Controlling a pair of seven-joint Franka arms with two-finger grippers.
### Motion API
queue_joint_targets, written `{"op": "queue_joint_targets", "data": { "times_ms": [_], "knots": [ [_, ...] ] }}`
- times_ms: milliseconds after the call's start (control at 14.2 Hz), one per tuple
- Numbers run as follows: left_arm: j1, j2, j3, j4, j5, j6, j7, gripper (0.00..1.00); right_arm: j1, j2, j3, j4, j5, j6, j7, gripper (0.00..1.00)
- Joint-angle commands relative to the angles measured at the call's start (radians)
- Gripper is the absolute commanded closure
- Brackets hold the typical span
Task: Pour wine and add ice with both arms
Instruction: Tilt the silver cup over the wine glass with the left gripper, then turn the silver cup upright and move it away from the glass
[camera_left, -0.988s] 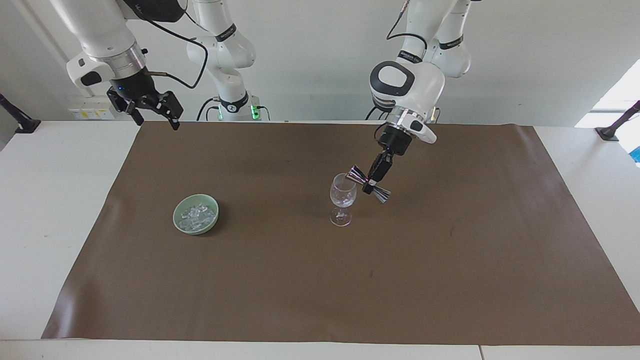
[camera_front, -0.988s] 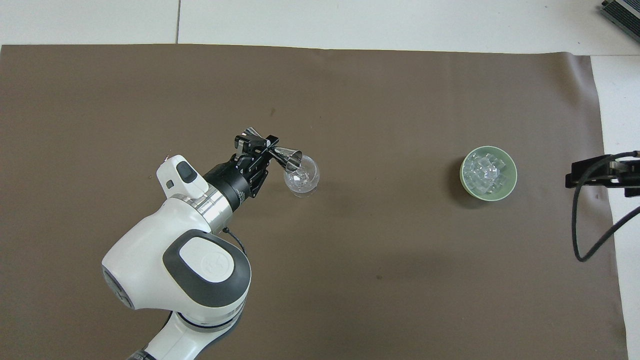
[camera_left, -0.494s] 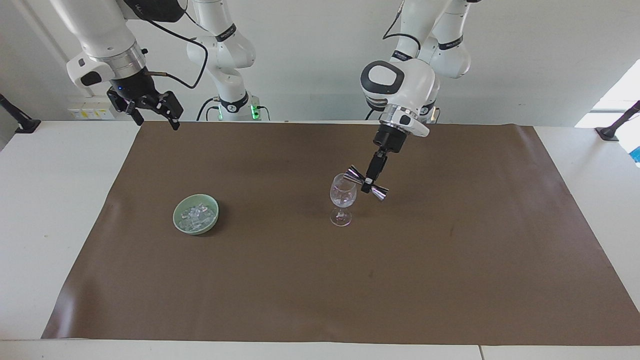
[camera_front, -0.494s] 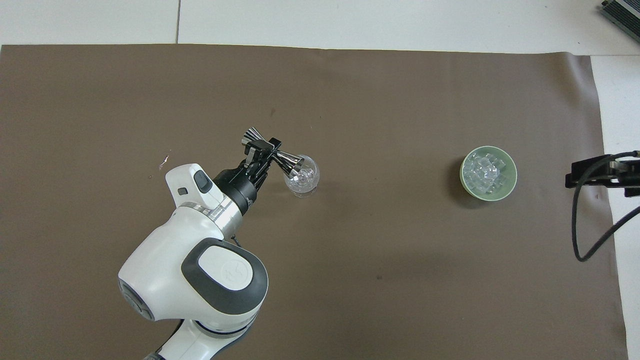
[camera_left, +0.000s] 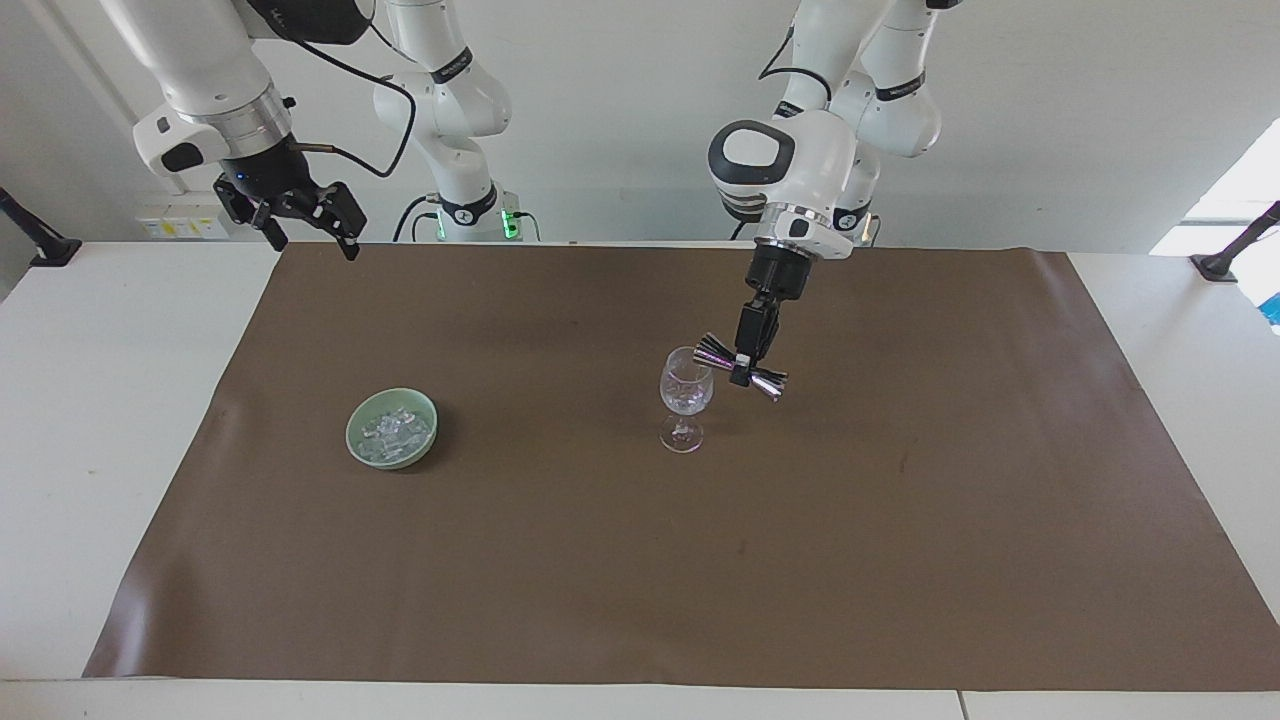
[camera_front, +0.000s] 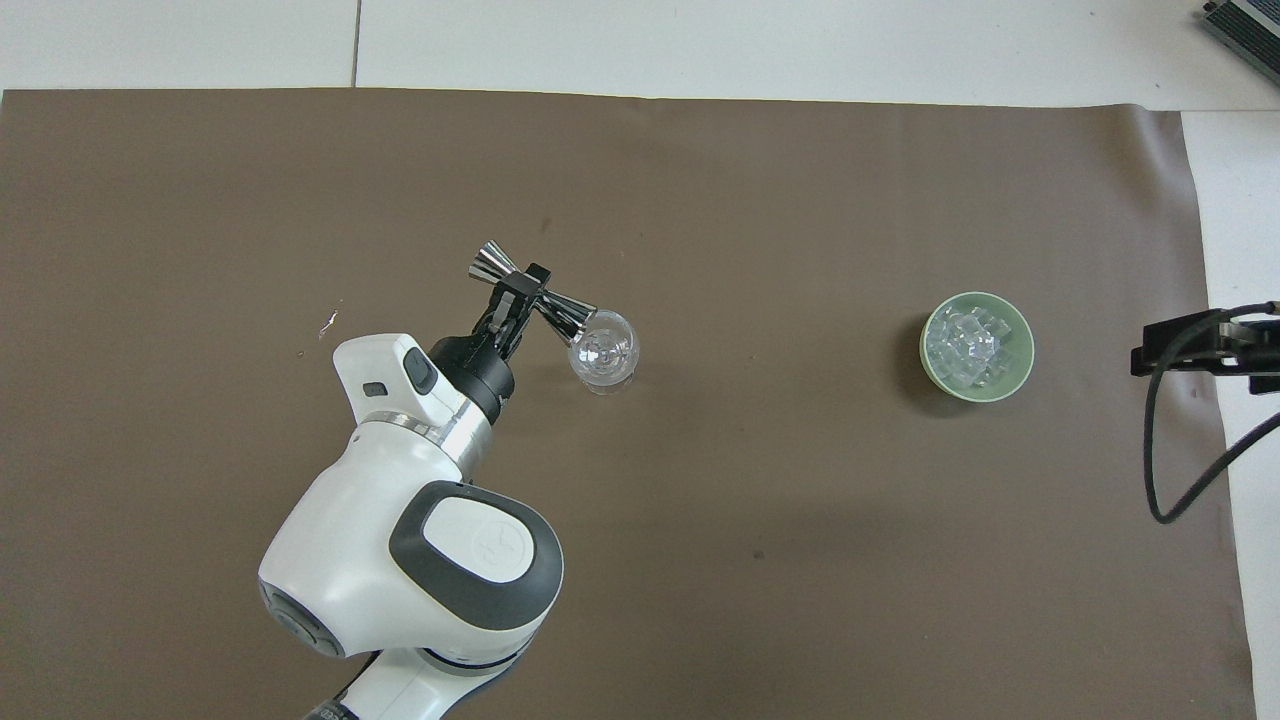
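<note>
At frame centre in the facing view, the left gripper (camera_left: 741, 372) clamps a steel jigger (camera_left: 741, 366) tilted over the wine glass (camera_left: 685, 398). The ice (camera_left: 393, 431) sits in a green bowl (camera_left: 360, 441) at centre left. Upper left, the right gripper (camera_left: 300, 222) waits, fingers spread, above the counter (camera_left: 120, 440).

Both arms (camera_left: 810, 150) are glossy white with rounded joints and dark grey oval caps (camera_front: 478, 545). A silver ring sits at each wrist, ahead of black grippers. Black cables loop along them; a small green light shows at the right arm's base.
</note>
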Motion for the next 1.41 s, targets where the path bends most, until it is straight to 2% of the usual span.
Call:
{"op": "queue_joint_targets", "data": {
  "times_ms": [0,212,776,1341],
  "knots": [
    [-0.051,0.034,0.004,0.042,0.022,0.095,0.017,1.00,-0.006,-0.012,0.003,-0.006,0.004,-0.011,-0.027,0.00],
    [-0.057,0.036,0.004,0.045,0.031,0.097,0.050,1.00,-0.006,-0.014,0.003,-0.006,0.004,-0.011,-0.027,0.00],
    [-0.054,0.045,0.004,0.071,0.031,0.097,0.292,1.00,-0.006,-0.012,0.003,-0.006,0.004,-0.011,-0.027,0.00],
    [-0.039,0.051,-0.001,0.090,0.016,0.079,0.279,1.00,-0.006,-0.014,0.003,-0.006,0.004,-0.011,-0.027,0.00]
  ]
}}
